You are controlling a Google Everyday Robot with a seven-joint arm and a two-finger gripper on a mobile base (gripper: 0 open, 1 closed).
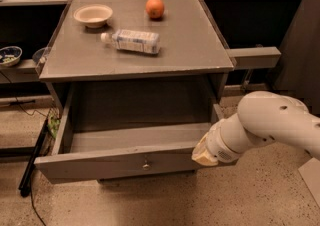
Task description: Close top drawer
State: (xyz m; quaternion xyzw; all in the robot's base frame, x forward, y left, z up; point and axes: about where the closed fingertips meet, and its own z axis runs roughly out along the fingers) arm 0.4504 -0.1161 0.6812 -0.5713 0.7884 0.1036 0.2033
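The top drawer [100, 162] is a wide grey wooden box pulled far out of the grey cabinet, its inside bare. Its long flat front panel has a small metal knob [146, 162] at the centre. My white arm [270, 125] reaches in from the right. The gripper [202, 154] is at the drawer front's right end, against the panel; its tan fingertips show.
On the cabinet top [190, 45] lie a plastic bottle [131, 41] on its side, a white bowl [93, 15] and an orange [155, 7]. Dark shelving flanks both sides, with a bowl [9, 55] on the left shelf. A black cable [32, 162] lies on the speckled floor.
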